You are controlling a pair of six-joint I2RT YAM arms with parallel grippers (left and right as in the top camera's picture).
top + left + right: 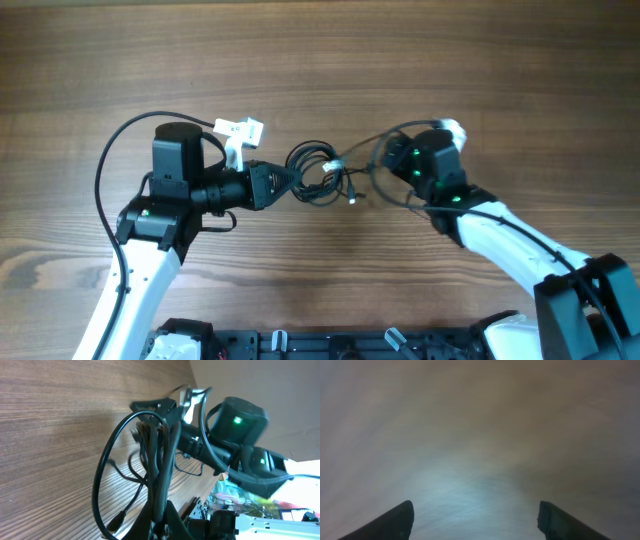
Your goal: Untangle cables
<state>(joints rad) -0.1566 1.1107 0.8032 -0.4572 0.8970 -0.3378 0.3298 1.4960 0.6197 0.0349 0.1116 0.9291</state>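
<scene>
The cables are thin black cords bunched in a small coil at mid-table, with small plug ends hanging out to the right. My left gripper reaches in from the left and is shut on the coil's left side. In the left wrist view the fingers pinch several strands, a wide loop swings out to the left, and a plug hangs above the wood. My right gripper is open and empty, pointing down at a slant close over blurred tabletop. It sits just right of the coil. Thin loops run toward it.
The wooden table fills the view. A white fitting sits by the left arm's wrist. The left arm's own thick black wire arcs out to the left. A black rail runs along the near edge.
</scene>
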